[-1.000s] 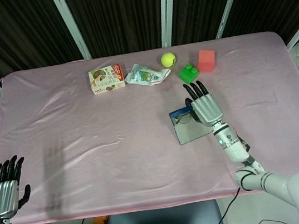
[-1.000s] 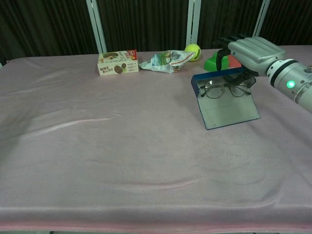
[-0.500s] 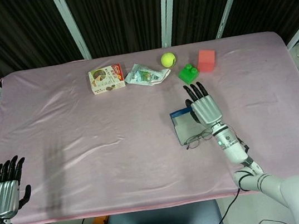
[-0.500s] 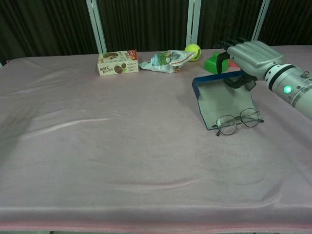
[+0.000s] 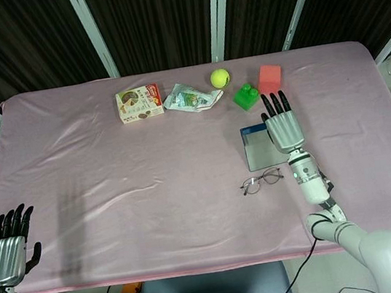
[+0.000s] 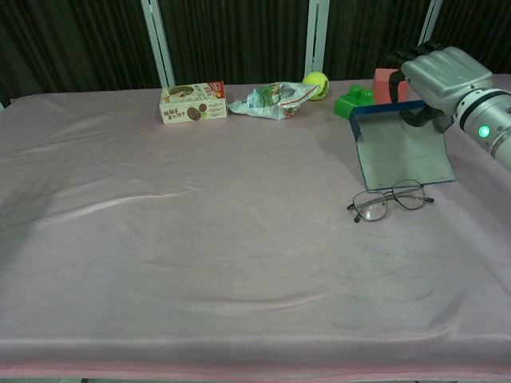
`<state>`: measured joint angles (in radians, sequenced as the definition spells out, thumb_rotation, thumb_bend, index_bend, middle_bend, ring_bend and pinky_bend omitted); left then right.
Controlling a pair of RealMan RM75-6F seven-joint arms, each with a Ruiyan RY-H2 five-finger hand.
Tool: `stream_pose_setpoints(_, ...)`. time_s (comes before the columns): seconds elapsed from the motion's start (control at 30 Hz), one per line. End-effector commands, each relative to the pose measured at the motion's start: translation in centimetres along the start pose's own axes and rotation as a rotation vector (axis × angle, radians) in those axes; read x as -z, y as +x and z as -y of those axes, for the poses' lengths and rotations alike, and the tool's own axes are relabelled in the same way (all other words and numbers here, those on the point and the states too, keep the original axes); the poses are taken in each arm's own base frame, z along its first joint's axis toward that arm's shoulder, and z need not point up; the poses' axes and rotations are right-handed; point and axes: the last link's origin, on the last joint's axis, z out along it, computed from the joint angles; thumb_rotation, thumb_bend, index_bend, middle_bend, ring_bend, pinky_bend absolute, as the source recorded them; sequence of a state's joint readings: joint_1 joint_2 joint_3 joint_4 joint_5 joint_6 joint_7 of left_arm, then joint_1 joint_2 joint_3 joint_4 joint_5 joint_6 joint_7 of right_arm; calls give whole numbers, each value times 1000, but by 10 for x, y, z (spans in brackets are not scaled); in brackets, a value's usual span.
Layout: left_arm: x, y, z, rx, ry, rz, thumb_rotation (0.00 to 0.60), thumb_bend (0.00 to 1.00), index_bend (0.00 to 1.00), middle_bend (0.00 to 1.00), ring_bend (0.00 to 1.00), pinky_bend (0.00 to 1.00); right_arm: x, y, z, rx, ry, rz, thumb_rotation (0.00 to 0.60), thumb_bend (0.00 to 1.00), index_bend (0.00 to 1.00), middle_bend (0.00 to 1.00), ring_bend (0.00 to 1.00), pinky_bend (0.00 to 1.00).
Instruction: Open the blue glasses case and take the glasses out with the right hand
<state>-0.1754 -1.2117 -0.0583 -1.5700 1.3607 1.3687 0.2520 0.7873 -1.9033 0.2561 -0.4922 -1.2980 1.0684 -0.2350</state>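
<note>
The blue glasses case (image 5: pixel 261 148) (image 6: pixel 401 148) is held open and tilted, its far edge raised off the pink cloth, its grey inside facing up. My right hand (image 5: pixel 283 127) (image 6: pixel 444 73) grips the case's far right edge, thumb hooked under the rim. The wire-framed glasses (image 5: pixel 261 179) (image 6: pixel 390 199) lie folded on the cloth just in front of the case, touching neither case nor hand. My left hand (image 5: pixel 5 248) hangs off the table's near left corner, fingers straight and holding nothing; it does not show in the chest view.
Along the back stand a snack box (image 5: pixel 139 103) (image 6: pixel 192 102), a crumpled plastic bag (image 5: pixel 190 98) (image 6: pixel 271 100), a tennis ball (image 5: pixel 219 78) (image 6: pixel 315 81), a green block (image 5: pixel 249 96) (image 6: pixel 351 102) and a red block (image 5: pixel 269 78) (image 6: pixel 385 84), the blocks just behind the case.
The glasses dropped out of the case onto the cloth. My right hand then drew the open case to the right and back, away from them. The left hand stayed put.
</note>
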Motion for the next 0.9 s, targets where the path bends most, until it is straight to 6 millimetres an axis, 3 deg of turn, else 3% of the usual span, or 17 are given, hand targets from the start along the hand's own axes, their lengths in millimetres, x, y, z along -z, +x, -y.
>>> stream_pose_setpoints(0.03,-1,-1,0,-3,3,2,600,414,0,0,0,52,-3,-16,-14,-11,-65,100,600,533,732,186,115,0)
stream_pose_setpoints(0.27,-3,-3,-1,-11,9,9,600,413,0,0,0,51,-6,-26,-22,-75,-79,192,600,521,296,123,54,0)
stream_pose_setpoints(0.4,-4,-3,-1,-14,16,1,600,414,0,0,0,47,-1,-25,-21,-113,-47,204,600,424,220,22,4,0)
stream_pose_setpoints(0.57,-4,-3,-1,-11,20,0,600,413,0,0,0,46,17,-8,-12,-199,63,159,600,410,280,15,0,0)
stream_pose_setpoints(0.67,-4,-3,-1,-11,20,-2,600,414,0,0,0,46,40,11,-7,-253,158,152,600,409,353,15,0,0)
stream_pose_setpoints(0.9,-4,-5,-4,-21,11,6,600,414,0,0,0,46,83,44,-1,-177,292,187,600,409,494,12,0,0)
